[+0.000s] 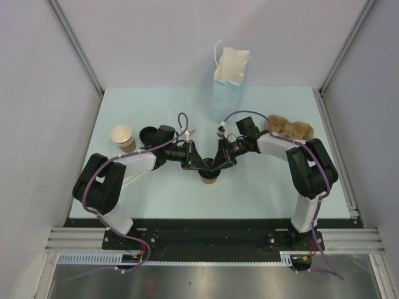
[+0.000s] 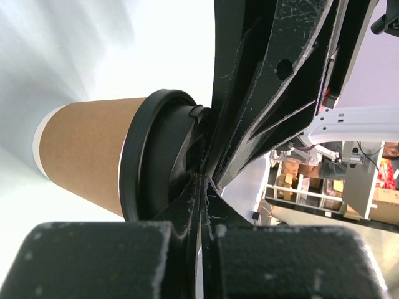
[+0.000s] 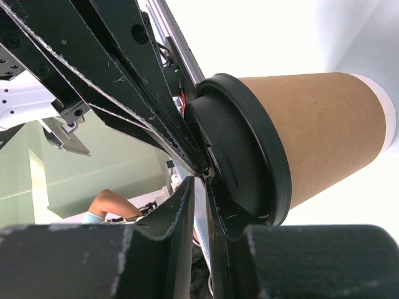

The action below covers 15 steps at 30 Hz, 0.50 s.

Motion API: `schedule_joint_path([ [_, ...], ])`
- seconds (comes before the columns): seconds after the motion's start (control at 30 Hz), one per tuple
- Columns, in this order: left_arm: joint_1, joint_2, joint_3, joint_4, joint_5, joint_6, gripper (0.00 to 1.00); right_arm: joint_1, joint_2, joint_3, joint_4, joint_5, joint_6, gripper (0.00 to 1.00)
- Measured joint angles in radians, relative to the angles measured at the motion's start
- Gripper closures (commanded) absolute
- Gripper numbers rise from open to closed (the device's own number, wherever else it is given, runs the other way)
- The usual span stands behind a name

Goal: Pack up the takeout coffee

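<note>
The takeout coffee (image 1: 209, 179), a kraft-brown cup with a black lid, stands at the table's front middle. Both grippers meet over it. My left gripper (image 1: 199, 167) is shut, its closed tips resting against the lid's top. In the left wrist view the cup (image 2: 87, 152) and lid (image 2: 146, 159) lie just left of my shut gripper (image 2: 202, 180). My right gripper (image 1: 218, 166) is shut too, with only a thin slit between the fingers, touching the lid from the other side. In the right wrist view the lid (image 3: 246, 156) and cup (image 3: 318, 134) sit right of the gripper (image 3: 206, 179).
A white paper bag (image 1: 230, 65) stands at the back middle. A stack of unlidded tan cups (image 1: 123, 138) and a loose black lid (image 1: 148, 134) are at the left. A cardboard cup carrier (image 1: 290, 128) lies at the right, behind the right arm.
</note>
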State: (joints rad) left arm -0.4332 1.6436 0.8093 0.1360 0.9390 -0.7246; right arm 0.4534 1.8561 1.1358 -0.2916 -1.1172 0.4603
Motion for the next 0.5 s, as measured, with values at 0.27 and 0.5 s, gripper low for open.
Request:
schedule_joint_path([
  [0.27, 0.007, 0.030, 0.013, 0.000, 0.037, 0.000, 1.00, 0.000, 0.000, 0.000, 0.005, 0.001, 0.000, 0.81],
  [0.5, 0.015, 0.064, 0.032, -0.008, 0.079, -0.001, 1.00, 0.000, 0.001, 0.000, 0.007, 0.001, 0.000, 0.81],
])
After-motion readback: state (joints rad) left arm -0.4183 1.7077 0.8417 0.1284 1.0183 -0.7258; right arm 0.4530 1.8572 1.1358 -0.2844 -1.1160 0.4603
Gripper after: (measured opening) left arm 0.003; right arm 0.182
